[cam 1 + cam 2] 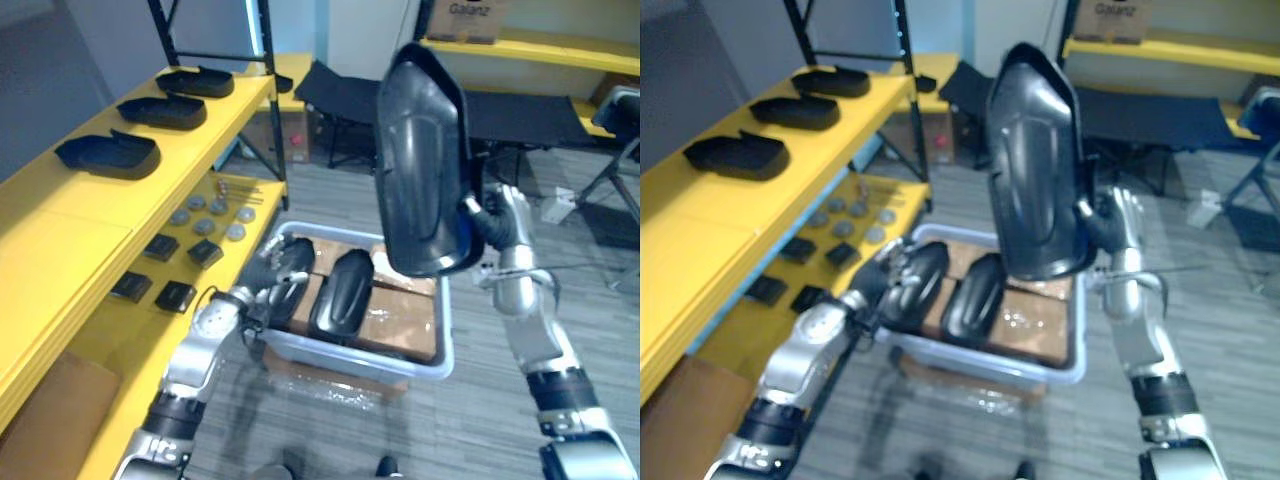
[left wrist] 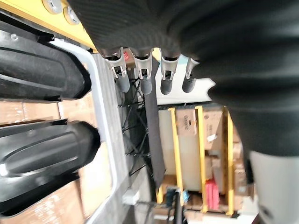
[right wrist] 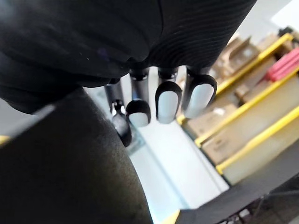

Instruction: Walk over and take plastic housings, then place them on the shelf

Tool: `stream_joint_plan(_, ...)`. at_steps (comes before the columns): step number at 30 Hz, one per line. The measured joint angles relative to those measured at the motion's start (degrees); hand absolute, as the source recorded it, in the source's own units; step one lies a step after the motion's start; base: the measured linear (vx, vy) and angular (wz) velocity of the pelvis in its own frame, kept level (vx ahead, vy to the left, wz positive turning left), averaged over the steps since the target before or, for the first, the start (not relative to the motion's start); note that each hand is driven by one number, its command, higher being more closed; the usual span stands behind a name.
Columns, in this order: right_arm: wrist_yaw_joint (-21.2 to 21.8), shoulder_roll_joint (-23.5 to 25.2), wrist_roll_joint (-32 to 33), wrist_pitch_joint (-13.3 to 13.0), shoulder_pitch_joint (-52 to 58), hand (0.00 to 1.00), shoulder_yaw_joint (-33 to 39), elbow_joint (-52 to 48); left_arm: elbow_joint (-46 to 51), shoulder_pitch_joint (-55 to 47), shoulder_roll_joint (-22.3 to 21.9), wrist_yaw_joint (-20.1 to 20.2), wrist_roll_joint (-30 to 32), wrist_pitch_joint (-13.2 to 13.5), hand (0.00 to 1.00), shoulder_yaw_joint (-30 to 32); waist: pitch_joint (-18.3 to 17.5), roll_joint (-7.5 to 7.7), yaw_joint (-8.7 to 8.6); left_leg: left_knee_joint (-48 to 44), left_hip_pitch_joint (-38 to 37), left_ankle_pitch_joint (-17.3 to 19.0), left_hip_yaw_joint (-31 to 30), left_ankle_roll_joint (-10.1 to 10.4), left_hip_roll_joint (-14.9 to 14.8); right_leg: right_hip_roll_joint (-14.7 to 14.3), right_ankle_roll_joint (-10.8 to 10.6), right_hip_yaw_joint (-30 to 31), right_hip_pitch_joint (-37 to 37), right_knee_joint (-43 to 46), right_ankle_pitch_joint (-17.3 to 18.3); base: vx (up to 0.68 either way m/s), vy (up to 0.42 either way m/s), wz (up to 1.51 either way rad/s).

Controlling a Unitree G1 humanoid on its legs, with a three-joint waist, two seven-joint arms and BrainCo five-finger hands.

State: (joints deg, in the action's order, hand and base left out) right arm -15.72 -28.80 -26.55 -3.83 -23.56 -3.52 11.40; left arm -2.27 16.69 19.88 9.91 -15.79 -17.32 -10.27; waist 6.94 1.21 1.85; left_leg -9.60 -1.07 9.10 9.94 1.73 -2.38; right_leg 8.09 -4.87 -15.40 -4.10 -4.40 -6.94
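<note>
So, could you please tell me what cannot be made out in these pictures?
Right hand: its grip is partly hidden behind the held housing, eye views.
Bin: far corner covered by that housing, eye views.
Small round parts left of the bin: too small to identify, eye views.
Left hand: whether it touches the binned housings is unclear, eye views.

Right hand [image 1: 476, 226] raised, fingers curled; left hand [image 1: 272, 272] low.

We are noting the raised housing [image 1: 420, 165] covering only part of the right hand [image 1: 482, 228] in the eye views. Grey discs [image 1: 208, 216] on the lower shelf [image 1: 125, 340] are showing too small for us to identify.
</note>
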Motion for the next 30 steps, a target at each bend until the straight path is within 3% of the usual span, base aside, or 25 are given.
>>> stream_joint_plan(5, 0.75, 1.21, 0.01, -0.45, -0.58, 1.00, -3.52, 1.85, -1.78, 0.42, 0.01, 1.27, -2.12, -1.09, 0.00, -2.43, -0.64, 0.83, -0.07, 0.10, -0.03, -0.09, -0.02, 0.01, -0.02, -0.05, 0.06, 0.05, 0.05, -0.03, -0.04, 0.00, 0.000, 0.00)
stream_joint_plan(9, 0.76, 2.92, -0.05, -1.20, -0.65, 1.00, -6.11, 3.50, -2.36, 1.49, -0.09, 4.30, -11.92, -6.95, 0.00, -5.14, -0.87, 1.20, -0.02, 0.10, -0.04, -0.28, 0.04, -0.23, 0.06, 0.00, 0.59, 0.17, 0.09, -0.04, -0.45, 0.00, 0.000, 0.00)
stream_joint_plan(13, 0.77, 3.22, -0.11, -1.48, -1.30, 1.00, -7.44, 4.96, -4.29, 1.48, -0.14, 4.03, -22.58, -11.62, 0.00, -7.70, -1.13, 1.61, -0.01, 0.59, -0.07, -0.86, 0.02, -0.14, 0.08, -0.01, 0.59, 0.18, 0.27, -0.05, -0.45, -0.02, -0.015, 0.00)
stream_joint_plan(16, 0.77, 3.22, -0.18, -1.47, -1.65, 1.00, -7.79, 5.81, -4.74, 1.46, -0.23, 3.60, -24.73, -11.55, 0.00, -8.90, -1.20, 1.71, 0.01, 1.56, -0.22, -1.63, -0.02, 0.01, 0.09, -0.09, 0.58, 0.16, 0.57, -0.05, -0.47, -0.03, -0.038, 0.01)
stream_joint_plan(30, 3.39, 3.22, -3.64, -2.25, -1.67, 1.00, -11.99, 10.80, -5.93, 1.10, -2.70, 1.85, -23.41, -8.61, 0.00, -11.28, -1.25, 1.77, -0.01, 3.29, -0.98, -2.66, -0.25, 0.15, 0.23, -0.13, 0.49, -0.11, 0.44, -0.05, -0.57, 0.00, -0.010, 0.00)
